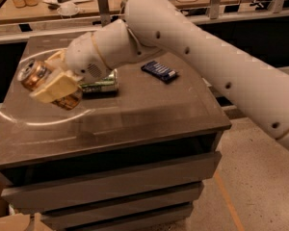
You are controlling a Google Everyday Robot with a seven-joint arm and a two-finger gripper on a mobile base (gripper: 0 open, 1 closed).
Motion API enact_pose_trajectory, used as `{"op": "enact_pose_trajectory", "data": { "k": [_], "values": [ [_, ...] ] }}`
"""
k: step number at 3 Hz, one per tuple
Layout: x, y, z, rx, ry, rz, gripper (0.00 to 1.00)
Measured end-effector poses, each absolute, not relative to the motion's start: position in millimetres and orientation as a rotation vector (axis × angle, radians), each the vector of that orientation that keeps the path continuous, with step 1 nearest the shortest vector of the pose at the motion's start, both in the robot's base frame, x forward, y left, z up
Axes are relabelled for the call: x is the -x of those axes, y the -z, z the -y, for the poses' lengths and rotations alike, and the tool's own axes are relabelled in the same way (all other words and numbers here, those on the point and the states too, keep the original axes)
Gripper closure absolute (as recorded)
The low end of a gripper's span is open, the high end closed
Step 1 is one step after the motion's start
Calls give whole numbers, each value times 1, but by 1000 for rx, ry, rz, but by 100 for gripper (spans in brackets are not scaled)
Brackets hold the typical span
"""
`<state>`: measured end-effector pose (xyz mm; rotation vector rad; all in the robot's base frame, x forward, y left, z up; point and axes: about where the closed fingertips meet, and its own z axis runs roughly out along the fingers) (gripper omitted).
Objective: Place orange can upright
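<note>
The orange can (36,76) is a shiny copper drink can with a silver end. It is held off the table at the left of the camera view, tilted with its top end pointing up and to the left. My gripper (55,83) is shut on the can, with pale cream fingers (58,86) clamped across its body. The can's lower end is partly hidden by the fingers. A green can (102,84) lies on its side on the table just right of the gripper, partly hidden by my wrist.
A dark blue packet (160,71) lies flat on the grey table (149,114) at the right rear. My large white arm (221,66) crosses from the right. A counter with cups and jars (43,1) stands behind. Drawers sit below the tabletop.
</note>
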<state>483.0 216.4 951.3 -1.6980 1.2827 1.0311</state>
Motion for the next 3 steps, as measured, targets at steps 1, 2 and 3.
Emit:
{"op": "enact_pose_trajectory", "data": {
  "k": [1,2,3],
  "values": [
    [-497,-956,-170,1553,-1031,-1273,100],
    [-510,-940,-131,1431,-1029,-1319,100],
    [-517,-934,-129,1349,-1113,-1266,100]
  ]
}}
